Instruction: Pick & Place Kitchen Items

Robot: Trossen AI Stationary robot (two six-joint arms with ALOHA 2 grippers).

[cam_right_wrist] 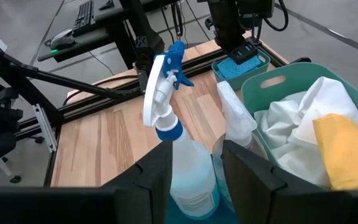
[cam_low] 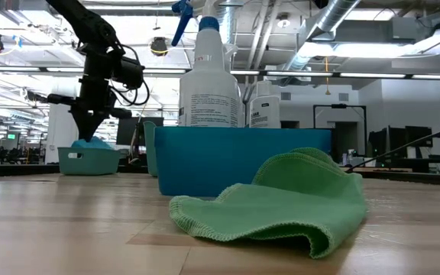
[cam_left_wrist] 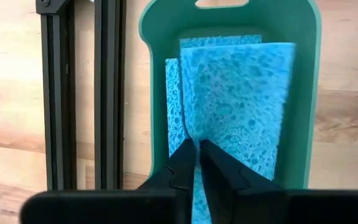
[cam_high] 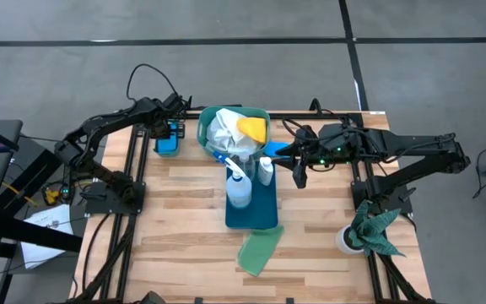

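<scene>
My left gripper (cam_left_wrist: 197, 152) hangs over a small teal bin (cam_left_wrist: 145, 62) at the table's far left, shut on a blue sponge (cam_left_wrist: 241, 93). Another blue sponge (cam_left_wrist: 173, 93) lies flat in the bin beneath it. My right gripper (cam_high: 298, 176) hovers open and high, just right of the blue tray (cam_high: 264, 215), touching nothing. In that tray stand a spray bottle with a blue trigger (cam_right_wrist: 166, 93) and a small bottle (cam_right_wrist: 235, 112). A teal basket (cam_high: 205, 127) holds a white cloth (cam_right_wrist: 291, 118) and a yellow cloth (cam_right_wrist: 344, 149). A light-green cloth (cam_low: 281, 202) lies crumpled on the table. My left gripper pinches the blue sponge by a narrow edge (cam_left_wrist: 196, 134) between its two fingers, which come steeply from above. The sponge slants away from the fingers over the bin; whether its far end rests on the lower sponge, I cannot tell.
A green leafy plant stands in a white pot (cam_high: 344, 239) at the table's right edge. Black frame rails (cam_left_wrist: 79, 93) run beside the small bin. Bare wood lies at the table's near left (cam_high: 184, 245).
</scene>
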